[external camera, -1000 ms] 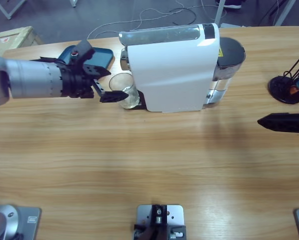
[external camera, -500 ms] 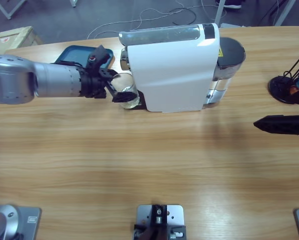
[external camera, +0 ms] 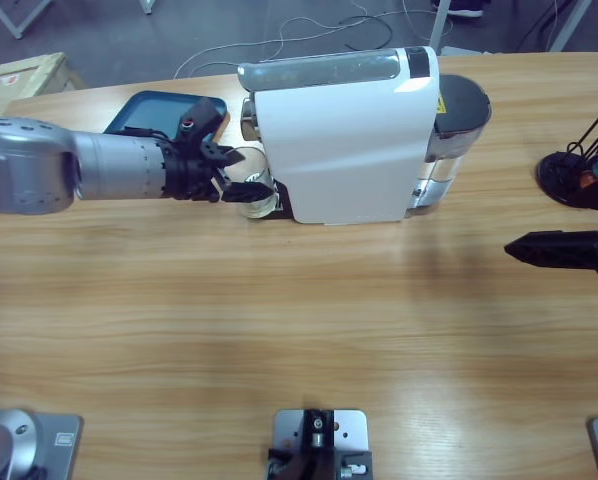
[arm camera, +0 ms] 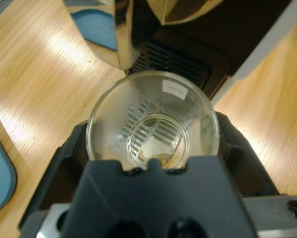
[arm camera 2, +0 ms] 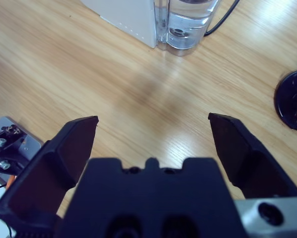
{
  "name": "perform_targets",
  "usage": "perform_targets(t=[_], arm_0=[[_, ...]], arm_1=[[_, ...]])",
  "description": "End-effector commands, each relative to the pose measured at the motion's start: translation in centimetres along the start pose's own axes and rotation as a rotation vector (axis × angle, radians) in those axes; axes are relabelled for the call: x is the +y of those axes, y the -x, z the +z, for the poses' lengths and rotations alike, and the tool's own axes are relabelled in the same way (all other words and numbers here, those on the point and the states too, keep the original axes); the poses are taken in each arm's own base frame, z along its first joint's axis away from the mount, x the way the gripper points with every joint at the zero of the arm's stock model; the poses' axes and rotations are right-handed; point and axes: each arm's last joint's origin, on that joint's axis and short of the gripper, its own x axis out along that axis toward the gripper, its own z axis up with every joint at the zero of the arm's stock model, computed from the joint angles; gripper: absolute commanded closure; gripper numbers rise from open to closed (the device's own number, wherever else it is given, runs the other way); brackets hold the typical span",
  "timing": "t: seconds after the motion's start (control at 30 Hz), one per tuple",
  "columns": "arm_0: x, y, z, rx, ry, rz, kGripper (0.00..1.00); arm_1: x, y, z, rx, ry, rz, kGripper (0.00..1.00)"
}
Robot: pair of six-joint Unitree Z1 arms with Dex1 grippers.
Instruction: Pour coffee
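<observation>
Long wooden table (external camera: 299, 330), white coffee machine (external camera: 344, 140) at 12 o'clock, left gripper (external camera: 241, 186) clamped on small clear glass (arm camera: 153, 129) at its 9 o'clock, coffee (arm camera: 156, 157) thin in the bottom, right gripper (arm camera 2: 153, 144) spread wide, empty, at 3 o'clock.

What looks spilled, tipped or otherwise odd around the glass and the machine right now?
No spill shows. The glass sits between the left gripper jaws at the white machine, holding only a thin smear of coffee, lying to one side.
</observation>
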Motion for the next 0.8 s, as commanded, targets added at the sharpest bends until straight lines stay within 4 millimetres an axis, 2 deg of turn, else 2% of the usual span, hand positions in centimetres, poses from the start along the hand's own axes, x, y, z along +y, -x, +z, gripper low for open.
perform_targets(t=[0.03, 0.13, 0.2, 0.27, 0.33, 0.43, 0.5, 0.57, 0.7, 0.8], arm_0=[[0.7, 3.5, 0.0, -0.050, 0.001, 0.086, 1.000], [1.5, 6.1, 0.4, -0.087, 0.054, 0.197, 1.000], [3.0, 6.9, 0.0, -0.086, 0.126, 0.278, 1.000], [5.5, 7.2, -0.8, -0.075, 0.227, 0.360, 1.000], [9.0, 7.1, -1.6, -0.055, 0.319, 0.464, 1.000], [13.7, 6.9, -1.8, -0.045, 0.376, 0.593, 1.000], [16.3, 6.4, -2.2, -0.036, 0.407, 0.648, 1.000], [18.1, 5.1, -2.6, -0.023, 0.427, 0.654, 1.000], [19.6, 2.0, -3.1, 0.007, 0.433, 0.635, 1.000], [20.2, 0.5, -3.3, 0.019, 0.453, 0.625, 1.000]], arm_1=[[0.3, -0.8, 0.2, 0.021, 0.005, 0.017, 0.000], [0.4, -0.8, 0.5, 0.011, 0.005, 0.019, 0.000], [0.4, -0.9, 0.6, 0.011, 0.005, 0.019, 0.000], [0.4, -0.9, 0.8, 0.012, 0.005, 0.019, 0.000], [0.5, -1.1, 0.9, 0.015, 0.005, 0.019, 0.000], [0.6, -1.2, 1.4, 0.014, 0.005, 0.019, 0.000], [0.7, -1.5, 1.8, 0.022, 0.005, 0.020, 0.000], [0.8, -1.9, 2.1, 0.033, 0.005, 0.028, 0.000], [0.9, -2.8, 2.9, 0.053, 0.005, 0.025, 0.000], [1.0, -3.8, 3.1, 0.080, 0.006, 0.020, 0.000]])
